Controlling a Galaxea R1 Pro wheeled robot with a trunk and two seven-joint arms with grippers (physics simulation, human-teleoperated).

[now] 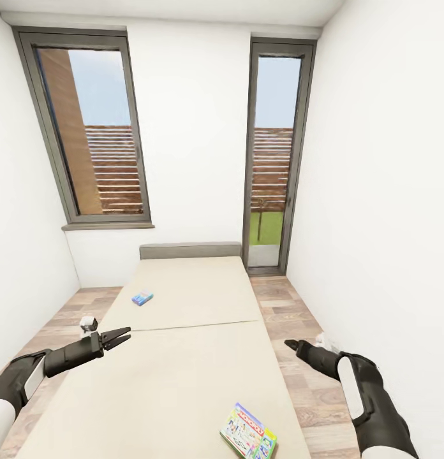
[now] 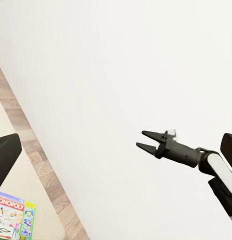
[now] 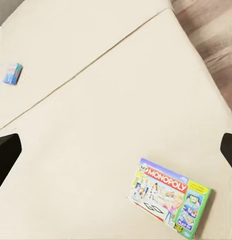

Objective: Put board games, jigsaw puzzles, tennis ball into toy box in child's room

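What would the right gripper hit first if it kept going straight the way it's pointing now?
Probably the bed: the right gripper looks down at bare mattress between the Monopoly box and the small blue game box. Depth is uncertain.

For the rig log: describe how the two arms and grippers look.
Both arms are black with white shell panels along the forearms. The left gripper has two slim, black, pointed fingers and a small white block on its wrist. The right gripper has the same dark tapered fingers, with a white block behind them.
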